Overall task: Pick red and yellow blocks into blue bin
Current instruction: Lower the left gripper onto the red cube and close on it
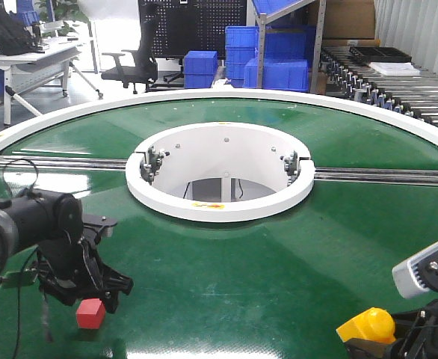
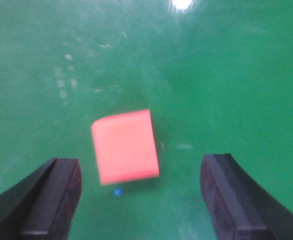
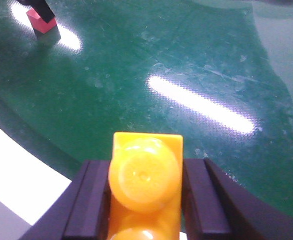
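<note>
The red cube (image 1: 90, 314) lies on the green turntable (image 1: 226, 269) near the front left. My left gripper (image 1: 92, 288) hovers right over it. In the left wrist view the red cube (image 2: 125, 146) sits just ahead of the open left gripper (image 2: 141, 205), with a wide gap to each finger and neither touching it. At the front right, my right gripper (image 1: 387, 340) is shut on the yellow studded brick (image 1: 367, 326). The right wrist view shows the yellow brick (image 3: 146, 142) clamped between both fingers of the right gripper (image 3: 145, 172), above the table's edge. The blue bin is out of view.
A white ring (image 1: 219, 176) surrounds the round hole at the turntable's centre. Metal rails (image 1: 383, 176) run out from it to both sides. Blue crates (image 1: 267, 56), an office chair (image 1: 133, 63) and a roller conveyor (image 1: 398, 86) stand behind the table.
</note>
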{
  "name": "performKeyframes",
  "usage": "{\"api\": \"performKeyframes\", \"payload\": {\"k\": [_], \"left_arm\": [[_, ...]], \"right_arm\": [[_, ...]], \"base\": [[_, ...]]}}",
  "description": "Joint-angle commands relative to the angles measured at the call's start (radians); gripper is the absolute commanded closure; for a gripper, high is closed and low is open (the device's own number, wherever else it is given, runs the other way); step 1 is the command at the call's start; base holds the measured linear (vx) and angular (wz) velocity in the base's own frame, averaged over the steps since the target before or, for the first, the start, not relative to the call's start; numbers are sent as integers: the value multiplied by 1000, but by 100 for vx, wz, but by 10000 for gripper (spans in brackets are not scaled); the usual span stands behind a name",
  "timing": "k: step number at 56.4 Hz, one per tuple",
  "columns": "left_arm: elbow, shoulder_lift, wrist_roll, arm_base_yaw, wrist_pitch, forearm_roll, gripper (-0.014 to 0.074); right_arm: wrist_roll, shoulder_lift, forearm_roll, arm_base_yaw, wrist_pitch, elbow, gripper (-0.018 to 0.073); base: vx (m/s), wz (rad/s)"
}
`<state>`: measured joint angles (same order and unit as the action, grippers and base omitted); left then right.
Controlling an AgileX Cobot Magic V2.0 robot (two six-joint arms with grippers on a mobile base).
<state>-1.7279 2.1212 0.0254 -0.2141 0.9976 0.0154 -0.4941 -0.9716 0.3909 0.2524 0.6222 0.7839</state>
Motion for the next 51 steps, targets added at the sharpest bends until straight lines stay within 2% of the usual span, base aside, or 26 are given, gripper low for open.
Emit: {"api": "performKeyframes", "payload": {"k": [1,6,31,51], "left_arm": [[-39,-36,33,17,-17,-10,4],[-41,-21,31,23,-14,-29,4],[-42,14,28,23,-35,-29,12],[-43,2,27,23,-34,-29,220]], "right_arm": [[-12,17,16,-1,-59,27,303],[-12,17,16,-1,-59,27,303],[-12,17,16,-1,-59,27,303],[-12,17,16,-1,-59,27,303]], "base": [[0,0],[0,0],[0,0],[0,0]]}}
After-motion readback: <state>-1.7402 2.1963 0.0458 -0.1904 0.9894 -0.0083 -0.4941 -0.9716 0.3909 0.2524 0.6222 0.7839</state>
